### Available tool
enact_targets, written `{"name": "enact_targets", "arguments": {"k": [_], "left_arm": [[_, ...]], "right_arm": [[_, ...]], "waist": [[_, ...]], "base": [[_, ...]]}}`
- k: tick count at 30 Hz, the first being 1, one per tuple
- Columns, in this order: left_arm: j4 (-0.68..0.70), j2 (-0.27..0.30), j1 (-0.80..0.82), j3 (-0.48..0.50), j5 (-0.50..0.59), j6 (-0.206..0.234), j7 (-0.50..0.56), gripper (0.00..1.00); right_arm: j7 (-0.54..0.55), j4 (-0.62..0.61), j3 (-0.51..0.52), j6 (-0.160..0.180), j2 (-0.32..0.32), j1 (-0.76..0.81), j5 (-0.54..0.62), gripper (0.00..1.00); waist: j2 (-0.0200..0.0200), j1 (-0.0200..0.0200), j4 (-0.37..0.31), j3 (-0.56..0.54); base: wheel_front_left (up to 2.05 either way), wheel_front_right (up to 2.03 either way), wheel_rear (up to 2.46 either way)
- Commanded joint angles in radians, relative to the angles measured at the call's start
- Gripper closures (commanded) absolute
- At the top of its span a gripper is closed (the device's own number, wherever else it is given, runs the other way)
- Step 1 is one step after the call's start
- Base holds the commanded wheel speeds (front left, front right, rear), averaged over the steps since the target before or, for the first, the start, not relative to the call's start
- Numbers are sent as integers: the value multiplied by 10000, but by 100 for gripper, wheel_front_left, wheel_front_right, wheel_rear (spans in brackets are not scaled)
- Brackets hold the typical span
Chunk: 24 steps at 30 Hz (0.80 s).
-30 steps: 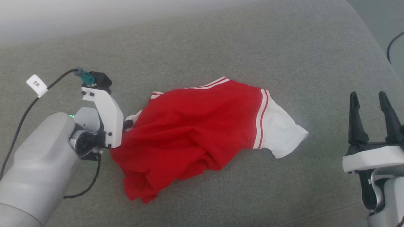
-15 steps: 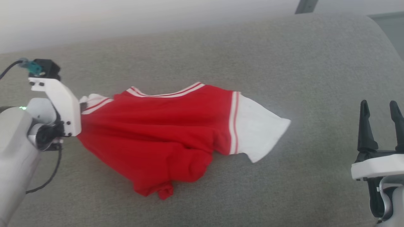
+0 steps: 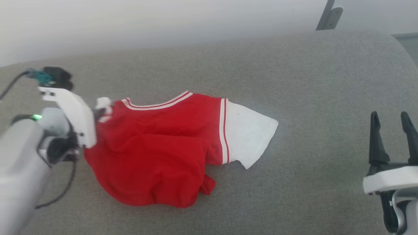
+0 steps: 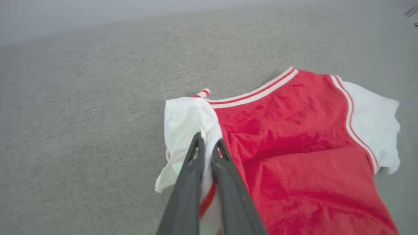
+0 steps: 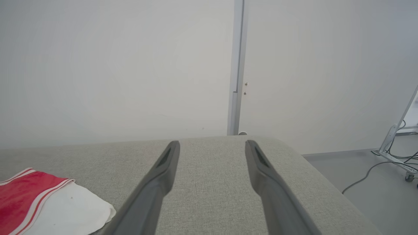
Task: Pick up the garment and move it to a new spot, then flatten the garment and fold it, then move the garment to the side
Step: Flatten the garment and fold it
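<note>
my left claw [image 4: 207, 146] clamped on a sleeve of the garment [image 3: 156, 153], right claw [image 3: 392, 119] apart; thin pinch may slip if I drag

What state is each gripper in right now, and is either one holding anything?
Left gripper: closed, pinching the garment at its white sleeve.
Right gripper: open, holding nothing, apart from the garment.

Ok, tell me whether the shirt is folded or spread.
Neither: the shirt lies bunched and creased, one sleeve spread, left gripper pinching the other.
</note>
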<state>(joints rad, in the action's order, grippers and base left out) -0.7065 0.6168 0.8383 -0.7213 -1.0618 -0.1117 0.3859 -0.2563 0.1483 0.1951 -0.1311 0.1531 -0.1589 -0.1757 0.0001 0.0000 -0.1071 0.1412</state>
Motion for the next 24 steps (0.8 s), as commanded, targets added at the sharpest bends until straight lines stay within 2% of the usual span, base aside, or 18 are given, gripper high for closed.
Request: {"name": "enact_targets", "arguments": {"k": [1,3,10,11,14,15,17,24], "left_arm": [[364,-52,-303,-41,-198,-50,207,100],[1180,-120,-563,-141,-315,9,464,100],[3839,144,-1845,-817,-221,963,1407,100],[4098,150,-2016,-896,-228,1087,1495,91],[4532,301,-2395,-1149,-76,1372,1677,72],[4599,293,-2491,-1191,-134,1430,1663,62],[4668,320,-2631,-1260,-128,1440,1674,0],[4983,789,-2331,-917,-326,1614,1861,0]], "right_arm": [[3,-1,-12,7,14,161,-19,0],[23,-32,7,7,22,217,-23,0],[75,-170,116,5,-54,374,-78,0],[74,-179,128,7,-60,370,-70,0],[80,-161,134,5,-95,279,-79,0],[80,-145,123,5,-100,243,-80,0],[74,-121,113,7,-115,175,-92,0],[32,-52,162,5,-79,149,-94,0]], "waist": [[-1,0,10,-89],[-1,0,-6,-154],[-1,0,-51,-103],[-1,0,-54,-82],[-1,0,-77,-10],[-1,0,-83,10],[-1,0,-94,46],[-1,0,-104,31]], "base": [[0,0,0],[0,0,0],[0,0,0],[0,0,0],[0,0,0],[0,0,0],[0,0,0],[0,0,0]]}}
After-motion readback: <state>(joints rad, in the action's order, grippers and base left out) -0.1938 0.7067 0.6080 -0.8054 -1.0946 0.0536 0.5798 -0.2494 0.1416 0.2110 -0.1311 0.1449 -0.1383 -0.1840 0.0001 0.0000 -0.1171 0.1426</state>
